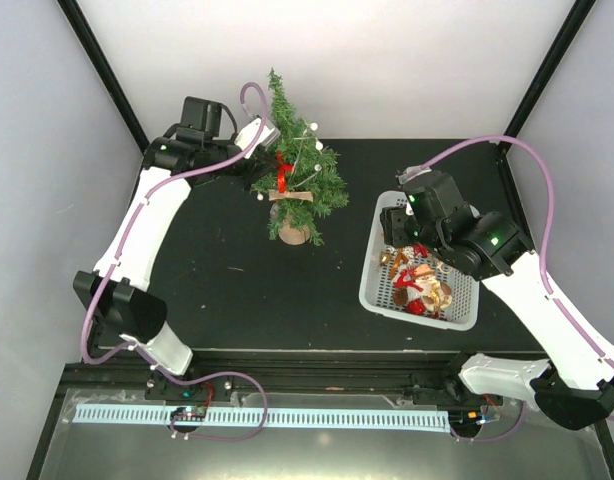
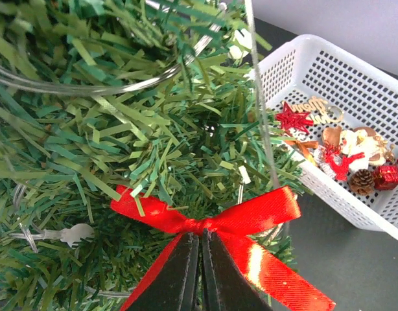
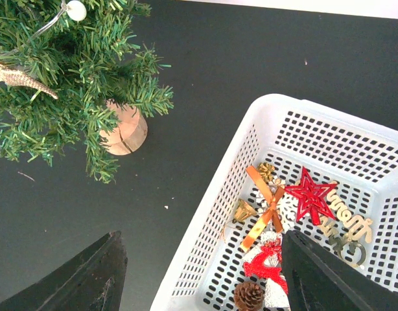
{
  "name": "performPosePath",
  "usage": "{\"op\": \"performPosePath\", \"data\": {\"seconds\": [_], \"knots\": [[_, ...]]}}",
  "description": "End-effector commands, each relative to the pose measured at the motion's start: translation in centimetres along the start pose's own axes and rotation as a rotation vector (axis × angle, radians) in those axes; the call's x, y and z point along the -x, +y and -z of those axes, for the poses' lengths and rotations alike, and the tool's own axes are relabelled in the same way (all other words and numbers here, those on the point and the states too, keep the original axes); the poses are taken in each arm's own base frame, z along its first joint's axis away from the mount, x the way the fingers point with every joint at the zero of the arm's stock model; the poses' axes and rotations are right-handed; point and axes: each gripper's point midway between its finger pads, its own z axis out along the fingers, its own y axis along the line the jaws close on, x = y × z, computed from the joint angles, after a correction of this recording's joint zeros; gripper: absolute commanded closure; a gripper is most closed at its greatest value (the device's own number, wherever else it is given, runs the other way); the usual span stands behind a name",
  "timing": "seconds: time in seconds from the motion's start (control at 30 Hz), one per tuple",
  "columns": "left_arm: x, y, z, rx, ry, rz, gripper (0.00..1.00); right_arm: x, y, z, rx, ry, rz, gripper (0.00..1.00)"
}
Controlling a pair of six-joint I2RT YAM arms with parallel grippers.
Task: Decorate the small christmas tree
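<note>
Pinching the knot of a red bow in the closed left gripper, deep among the branches of the small christmas tree, upright at the back of the worktop. Holding the right gripper wide open and empty over the white basket. Risks: tipping the light tree by pressing harder, or dragging the bow back out on release through snagged ribbon. For writing, only gold script on one ornament, too small to read.

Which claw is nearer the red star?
Right. The right claw hangs open above the basket holding the red star; the left claw is at the small christmas tree, gripping a red bow.
</note>
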Motion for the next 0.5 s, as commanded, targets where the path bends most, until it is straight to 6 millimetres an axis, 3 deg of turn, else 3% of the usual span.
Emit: {"op": "performPosePath", "data": {"seconds": [0.0, 0.23, 0.47], "knots": [[1.2, 0.7, 0.4, 0.02, -0.021, -0.029, 0.95, 0.1, -0.3, 0.2, -0.007, -0.009, -0.012, 0.33], [1.8, 1.2, -0.1, 0.025, -0.031, -0.018, 0.94, -0.2, -0.4, 0.2, -0.008, -0.004, -0.014, 0.33], [1.7, 0.5, -0.6, -0.02, -0.032, -0.007, 0.93, -0.4, -0.3, -0.2, -0.006, 0.001, -0.011, 0.33]]}}
